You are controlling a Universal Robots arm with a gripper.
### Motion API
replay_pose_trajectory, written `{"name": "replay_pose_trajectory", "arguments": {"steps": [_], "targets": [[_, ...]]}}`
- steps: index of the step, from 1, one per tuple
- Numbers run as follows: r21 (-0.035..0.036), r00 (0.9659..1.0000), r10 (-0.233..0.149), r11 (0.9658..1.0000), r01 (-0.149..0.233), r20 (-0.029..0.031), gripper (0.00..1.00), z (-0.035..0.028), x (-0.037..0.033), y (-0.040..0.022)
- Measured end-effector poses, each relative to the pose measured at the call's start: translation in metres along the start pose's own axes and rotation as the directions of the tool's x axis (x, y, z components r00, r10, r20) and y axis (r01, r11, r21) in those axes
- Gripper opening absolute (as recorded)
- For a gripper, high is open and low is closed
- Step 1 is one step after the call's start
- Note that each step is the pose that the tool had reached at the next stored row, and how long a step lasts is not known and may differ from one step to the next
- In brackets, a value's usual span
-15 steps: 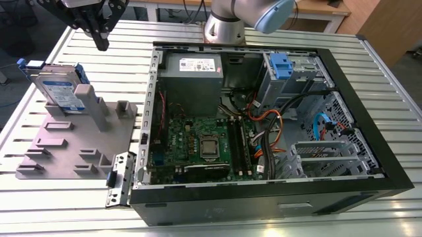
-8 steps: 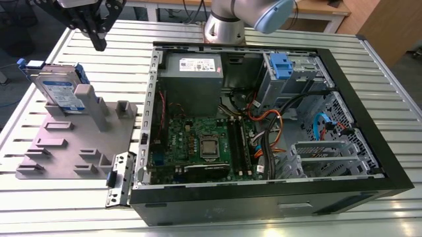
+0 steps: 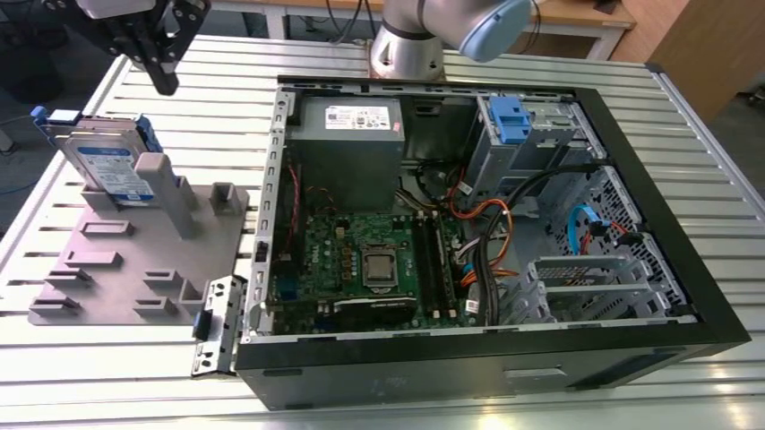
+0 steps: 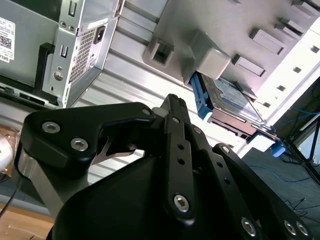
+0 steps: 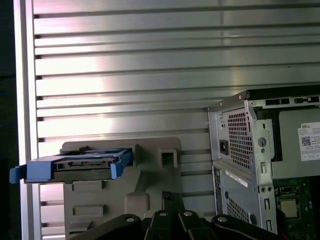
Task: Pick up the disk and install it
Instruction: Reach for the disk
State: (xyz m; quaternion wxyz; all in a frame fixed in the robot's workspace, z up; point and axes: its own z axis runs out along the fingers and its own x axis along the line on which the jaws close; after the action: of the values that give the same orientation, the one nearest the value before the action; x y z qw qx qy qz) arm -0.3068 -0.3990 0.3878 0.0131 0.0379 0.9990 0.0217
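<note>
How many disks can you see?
1. The disk stands on the grey holder, at the exterior view's left of the computer case. More might hide inside.

Air lies open above the disk [image 3: 106,157], grey posts [image 3: 167,202] bracing its face.

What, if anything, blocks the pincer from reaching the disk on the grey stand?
Nothing visible, so probably yes. The pincer hangs above the disk, not touching it; the disk leans on the grey stand with its top edge bare.
</note>
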Motion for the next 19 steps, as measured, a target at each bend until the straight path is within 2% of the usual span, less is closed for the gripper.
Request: {"name": "replay_pose_trajectory", "arguments": {"steps": [10, 19], "targets": [[0.0, 1.0, 0.0, 1.0, 0.0, 0.0, 0.11, 0.0051, 0.017, -0.0015], [0.0, 1.0, 0.0, 1.0, 0.0, 0.0, 0.11, 0.0059, 0.0188, -0.0017]]}}
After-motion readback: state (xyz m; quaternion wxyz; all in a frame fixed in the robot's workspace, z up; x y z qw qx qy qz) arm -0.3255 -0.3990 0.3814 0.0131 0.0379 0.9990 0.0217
